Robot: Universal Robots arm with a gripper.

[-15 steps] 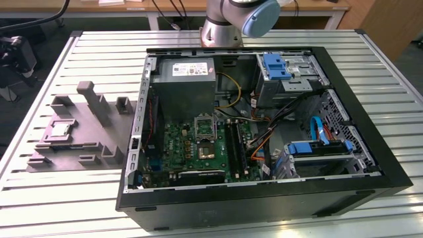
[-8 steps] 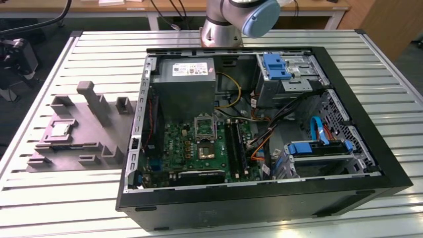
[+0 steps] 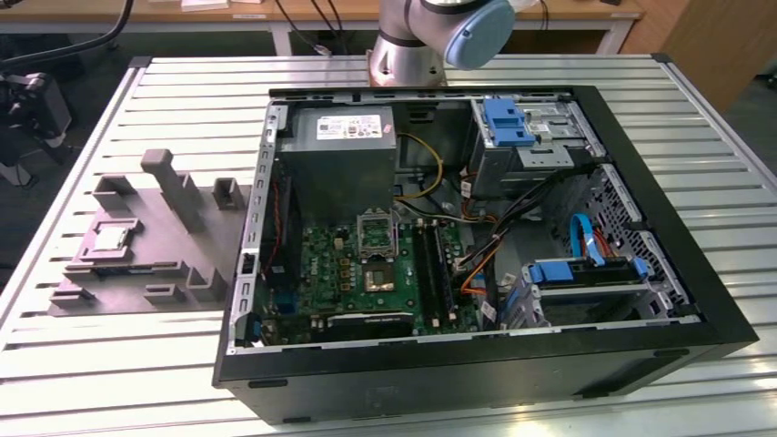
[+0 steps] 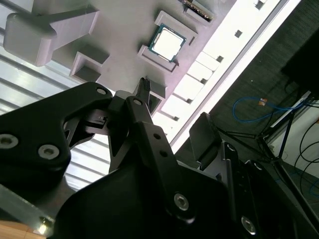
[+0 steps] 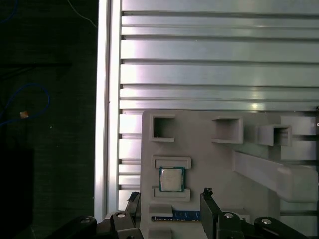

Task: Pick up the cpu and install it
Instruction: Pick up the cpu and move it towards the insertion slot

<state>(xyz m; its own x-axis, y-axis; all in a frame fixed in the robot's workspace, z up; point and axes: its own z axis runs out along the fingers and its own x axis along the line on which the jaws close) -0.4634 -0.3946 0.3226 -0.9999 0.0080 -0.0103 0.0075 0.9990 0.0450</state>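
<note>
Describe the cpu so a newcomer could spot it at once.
On the exterior view's left, beside the open computer case, a grey tray lies on the slatted table. The cpu sits flat in a framed recess on it. It is the only silvery metal square there; its neighbours are matt grey blocks.

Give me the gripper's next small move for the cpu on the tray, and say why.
Probably a short descent of the gripper straight toward the cpu. In the first wrist view the open fingers stand apart with the chip roughly between them. It lies flat in its pocket on the grey tray, untouched. In the second wrist view the fingertips look clear of it.
</note>
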